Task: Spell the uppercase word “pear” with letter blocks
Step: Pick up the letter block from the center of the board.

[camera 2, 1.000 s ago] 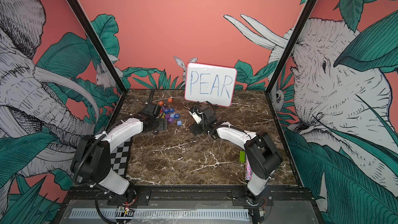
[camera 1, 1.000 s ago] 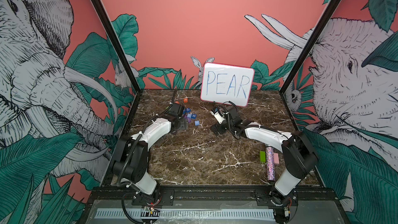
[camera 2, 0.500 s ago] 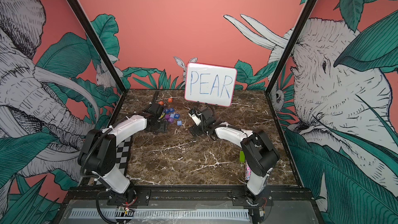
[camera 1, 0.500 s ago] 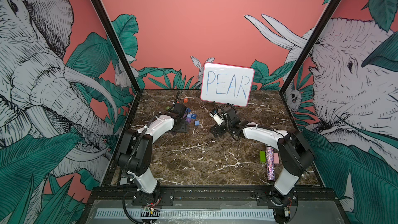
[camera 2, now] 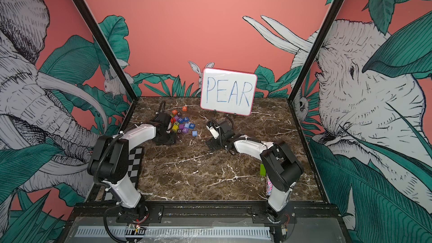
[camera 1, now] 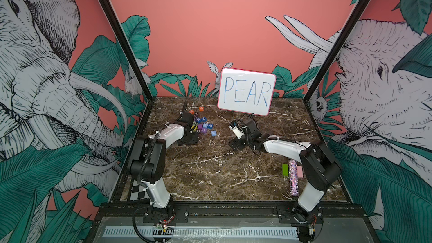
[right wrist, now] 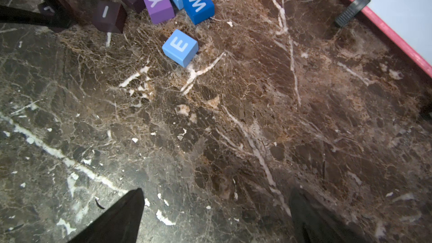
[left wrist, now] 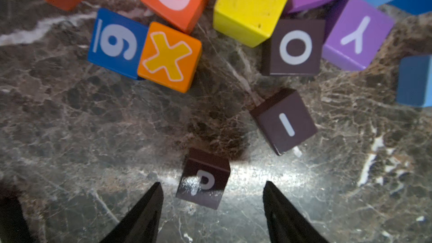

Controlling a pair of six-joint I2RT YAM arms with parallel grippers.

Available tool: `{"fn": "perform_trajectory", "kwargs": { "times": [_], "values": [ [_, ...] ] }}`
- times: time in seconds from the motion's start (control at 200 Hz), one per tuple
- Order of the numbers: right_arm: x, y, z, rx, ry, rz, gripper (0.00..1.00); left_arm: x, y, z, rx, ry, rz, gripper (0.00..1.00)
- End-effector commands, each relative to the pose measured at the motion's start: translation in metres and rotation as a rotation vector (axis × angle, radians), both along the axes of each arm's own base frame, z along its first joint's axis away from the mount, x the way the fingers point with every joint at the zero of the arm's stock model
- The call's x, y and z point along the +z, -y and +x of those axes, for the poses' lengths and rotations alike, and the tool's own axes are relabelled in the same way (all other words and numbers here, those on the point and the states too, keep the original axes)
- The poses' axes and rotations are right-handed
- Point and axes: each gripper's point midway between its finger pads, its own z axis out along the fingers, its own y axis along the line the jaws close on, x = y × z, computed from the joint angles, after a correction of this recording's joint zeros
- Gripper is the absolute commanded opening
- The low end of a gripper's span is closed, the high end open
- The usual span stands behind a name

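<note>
Maroon P block (left wrist: 203,181) now sits on the marble table (camera 1: 222,167) between the two black fingers of the left gripper (left wrist: 212,183), at the near edge of the pile of letter blocks (camera 1: 201,122) and a little apart from its neighbours, the closest being a maroon I block (left wrist: 284,121). Compared with a second ago, the left arm has drawn back to the left and nearer, away from the pile, and its pincer, wider then, is drawing in. In the left wrist view a strip of bare marble still shows on each side of the block, so the pincer is not yet clenched and nothing is grasped. I judge this to be the closing stroke of the first pick, with none of the word laid out so far. The right gripper (right wrist: 217,190) has barely shifted. It hangs fully released over bare marble, with the light blue E block (right wrist: 180,47) lying alone ahead of it, just clear of the pile. An orange A block (camera 1: 201,108) lies at the far side, near the whiteboard (camera 1: 246,91) reading PEAR. I cannot make out an R. The P block stands slightly skewed to the fingers, so it may twist as they meet it.
</note>
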Motion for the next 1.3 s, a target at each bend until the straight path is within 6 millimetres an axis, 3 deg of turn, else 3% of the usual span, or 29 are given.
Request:
{"fn": "perform_trajectory", "kwargs": {
  "times": [0.0, 0.43, 0.875, 1.08, 1.295],
  "values": [
    [0.015, -0.007, 0.005, -0.003, 0.046, 0.041, 0.99, 0.007, 0.002, 0.006, -0.014, 0.007, 0.000, 0.68],
    [0.009, -0.002, 0.005, -0.020, 0.056, 0.026, 0.99, -0.003, -0.007, 0.005, 0.002, -0.024, 0.065, 0.48],
    [0.006, -0.003, 0.006, -0.021, 0.052, 0.027, 0.98, -0.013, -0.003, 0.002, -0.015, -0.048, 0.088, 0.47],
    [0.005, -0.004, 0.007, -0.021, 0.050, 0.025, 0.99, -0.014, -0.007, -0.001, -0.018, -0.053, 0.105, 0.36],
    [0.009, 0.002, 0.012, -0.059, 0.071, 0.011, 0.99, -0.012, -0.008, -0.004, -0.016, -0.053, 0.111, 0.30]
  ]
}}
